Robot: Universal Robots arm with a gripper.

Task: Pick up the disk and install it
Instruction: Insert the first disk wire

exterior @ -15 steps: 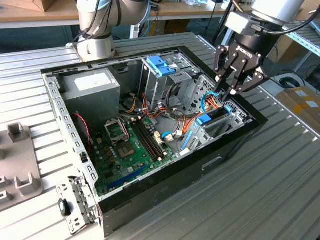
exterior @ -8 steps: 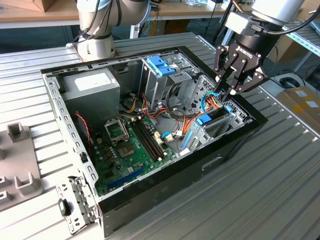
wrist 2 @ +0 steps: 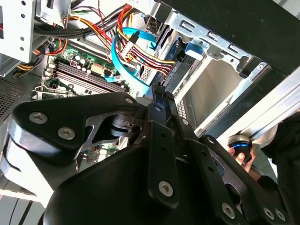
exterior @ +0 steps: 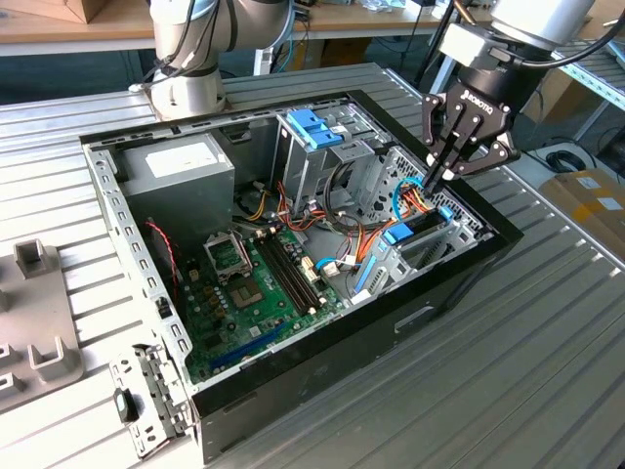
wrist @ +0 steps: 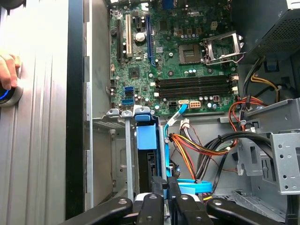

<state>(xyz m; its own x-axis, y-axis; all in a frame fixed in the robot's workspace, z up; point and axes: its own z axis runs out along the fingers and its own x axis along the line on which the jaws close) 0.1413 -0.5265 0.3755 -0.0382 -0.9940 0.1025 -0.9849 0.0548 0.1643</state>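
Hovering inside the computer case [exterior: 459, 278], the closed end effector [exterior: 436, 181] seemingly grips the blue cable's end beside the disk [exterior: 410, 232].

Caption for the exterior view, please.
Gripper reaches into the open computer case at the blue-framed disk standing in its bay.

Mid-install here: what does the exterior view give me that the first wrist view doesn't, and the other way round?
Exterior view adds: the arm's base behind the open computer case, and grey fixtures on the table at the exterior view's left.
First wrist view adds: a person's hand on a blue-lit round button outside the case.
Both share: the end effector, fingers closed together, lowered into the drive bay beside the disk standing in its blue carrier, plus the green motherboard.
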